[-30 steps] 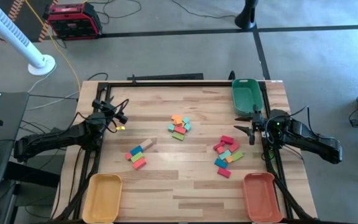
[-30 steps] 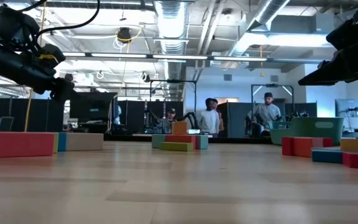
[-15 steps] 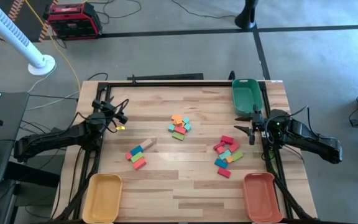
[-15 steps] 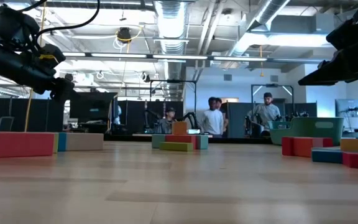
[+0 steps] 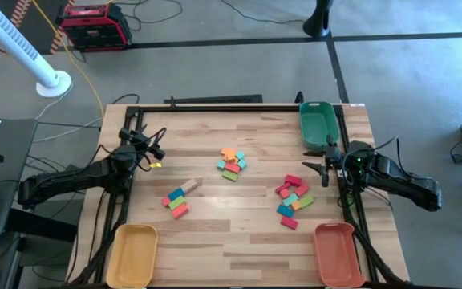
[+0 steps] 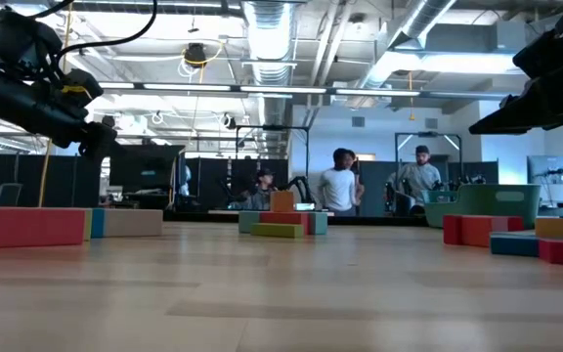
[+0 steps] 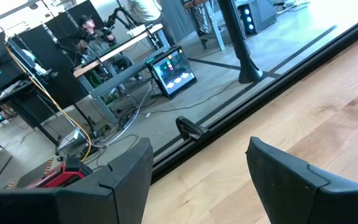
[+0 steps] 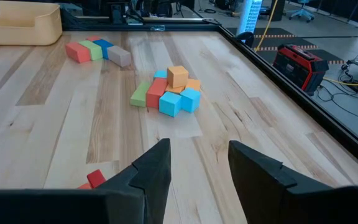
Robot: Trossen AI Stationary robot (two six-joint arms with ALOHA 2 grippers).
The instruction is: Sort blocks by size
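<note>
Taking the middle heap of blocks (image 5: 232, 163) as the mark: the left gripper (image 5: 157, 152) hangs at the counter's (image 5: 215, 233) left edge, fingers (image 7: 126, 174) apart and empty, with a row of blocks (image 5: 180, 197) between. Right of the heap lies a third cluster (image 5: 292, 201), then the right gripper (image 5: 321, 168), fingers (image 8: 154, 165) apart and empty, at the right edge below the green tray (image 5: 318, 124). Bare wood separates the groups.

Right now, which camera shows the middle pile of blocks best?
The right wrist view: the middle pile of blocks is close, colours distinct. The high view shows it tiny; the low view sees it edge-on; the left wrist view misses it.
</note>
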